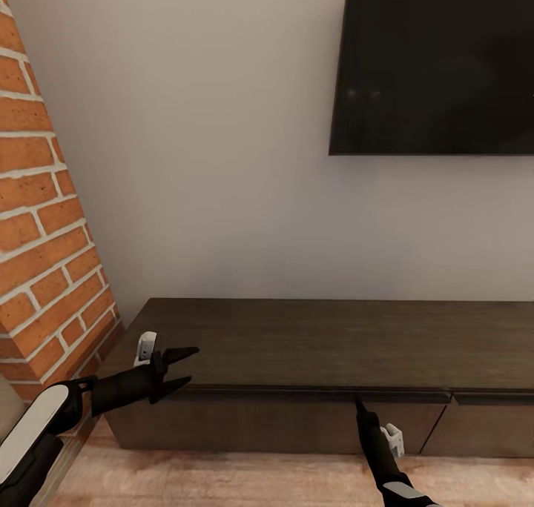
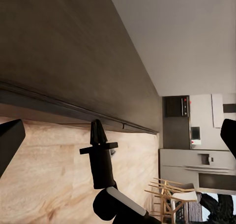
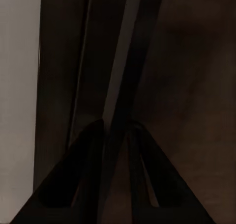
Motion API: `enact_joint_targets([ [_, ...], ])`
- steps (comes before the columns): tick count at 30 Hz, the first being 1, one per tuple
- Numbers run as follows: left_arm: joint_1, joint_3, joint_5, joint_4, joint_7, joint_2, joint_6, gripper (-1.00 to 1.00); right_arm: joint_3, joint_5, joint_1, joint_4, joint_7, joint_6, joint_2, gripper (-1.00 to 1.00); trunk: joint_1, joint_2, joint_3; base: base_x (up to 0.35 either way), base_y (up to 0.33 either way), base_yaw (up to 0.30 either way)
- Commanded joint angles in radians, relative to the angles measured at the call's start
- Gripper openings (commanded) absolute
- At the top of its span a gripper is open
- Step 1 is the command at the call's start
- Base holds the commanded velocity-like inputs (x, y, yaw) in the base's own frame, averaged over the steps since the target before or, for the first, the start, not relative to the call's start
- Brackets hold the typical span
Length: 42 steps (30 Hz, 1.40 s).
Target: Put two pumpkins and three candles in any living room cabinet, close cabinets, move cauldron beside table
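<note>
a: while we look down from the head, what do we have?
b: we face the cabinet [image 1: 326, 344], a long dark-brown unit against the pale wall, under a black screen [image 1: 437, 62], with brick [image 1: 44, 233] at our left. our left gripper [image 1: 182, 366] hovers over the cabinet's left end, fingers spread apart. our right gripper [image 1: 359, 402] points up at the front lip of the top, fingers nearly closed, a small gap between their tips.

a: and the left wrist?
b: we see the cabinet's top [image 2: 64, 42] and its front edge above the wood floor [image 2: 49, 175]; the right gripper [image 2: 98, 127] reaches that edge, narrowed almost to a point.

a: right wrist?
b: we see its fingers [image 3: 83, 175] close on either side of a thin dark ridge [image 3: 120, 86] of the cabinet; whether they pinch it we cannot tell.
</note>
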Motion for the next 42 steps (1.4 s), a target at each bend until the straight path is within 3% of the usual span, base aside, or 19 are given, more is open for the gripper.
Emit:
enact_joint_targets([
  [1, -0.001, -0.001, 0.011, 0.0, 0.01, 0.001, 0.001, 1.0, 0.013, -0.008, -0.002, 0.001, 0.015, -0.009, 0.001, -1.0, 0.0, -0.001, -0.001, 0.0, 0.0, 0.0],
  [28, -0.001, -0.001, 0.011, 0.0, 0.01, 0.001, 0.001, 1.0, 0.013, -0.007, -0.002, 0.001, 0.015, -0.009, 0.002, -1.0, 0.0, -0.001, -0.001, -0.002, 0.0, 0.0],
  [42, -0.001, -0.002, 0.011, 0.0, 0.01, 0.001, 0.001, 1.0, 0.014, -0.007, -0.002, 0.001, 0.015, -0.009, 0.002, -1.0, 0.0, -0.001, -0.001, -0.213, 0.0, 0.0],
])
